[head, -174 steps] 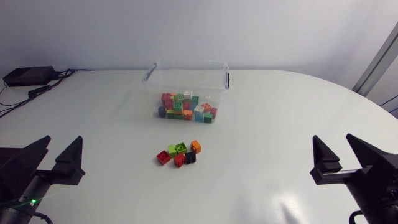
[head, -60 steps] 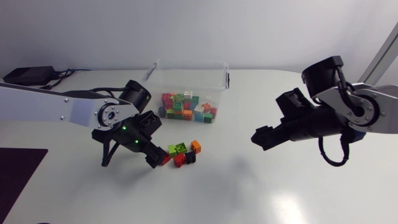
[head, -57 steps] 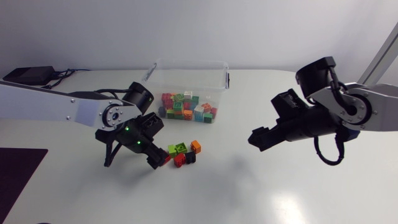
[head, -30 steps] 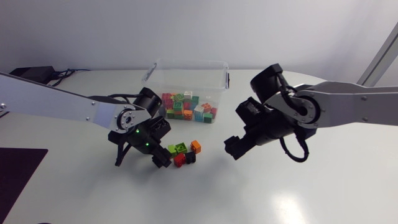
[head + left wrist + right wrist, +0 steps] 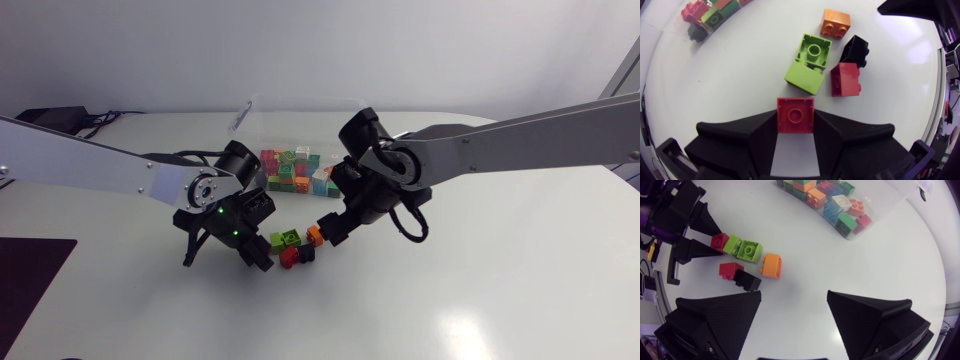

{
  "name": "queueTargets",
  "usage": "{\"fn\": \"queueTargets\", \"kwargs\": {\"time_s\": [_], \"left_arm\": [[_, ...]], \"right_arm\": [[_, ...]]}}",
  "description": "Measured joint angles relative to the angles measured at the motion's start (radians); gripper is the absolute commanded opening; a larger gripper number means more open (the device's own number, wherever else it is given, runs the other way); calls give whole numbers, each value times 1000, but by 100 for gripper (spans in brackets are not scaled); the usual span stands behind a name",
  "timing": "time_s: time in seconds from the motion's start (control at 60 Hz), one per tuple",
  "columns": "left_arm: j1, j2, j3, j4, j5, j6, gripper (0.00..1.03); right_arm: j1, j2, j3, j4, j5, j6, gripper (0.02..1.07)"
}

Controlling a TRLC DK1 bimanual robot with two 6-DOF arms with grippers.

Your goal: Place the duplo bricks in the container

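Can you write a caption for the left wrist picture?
The left gripper holds a red brick between its fingers, more loose bricks ahead.

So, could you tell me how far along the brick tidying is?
Done: most bricks lie in the container. In hand: the left gripper is closed on a red brick on the table; the right gripper hangs open nearby. Left: that one, plus orange, green, black and another red brick.

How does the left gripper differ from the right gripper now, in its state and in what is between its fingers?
The left gripper is shut on a red brick, one finger on each side, while the right gripper is wide open with nothing between its fingers. The left gripper is at the red brick, whereas the right gripper has the orange brick just ahead of it. Both are black, wedge-fingered and low over the table.
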Motion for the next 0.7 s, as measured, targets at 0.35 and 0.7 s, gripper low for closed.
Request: {"fn": "queueTargets", "kwargs": {"time_s": [0.35, 0.7], "left_arm": [[95, -175, 11, -41, 47, 22, 32], [161, -282, 104, -41, 72, 11, 32]], "right_arm": [[58, 140, 134, -11, 35, 55, 87], [78, 239, 205, -40, 77, 76, 69]]}}
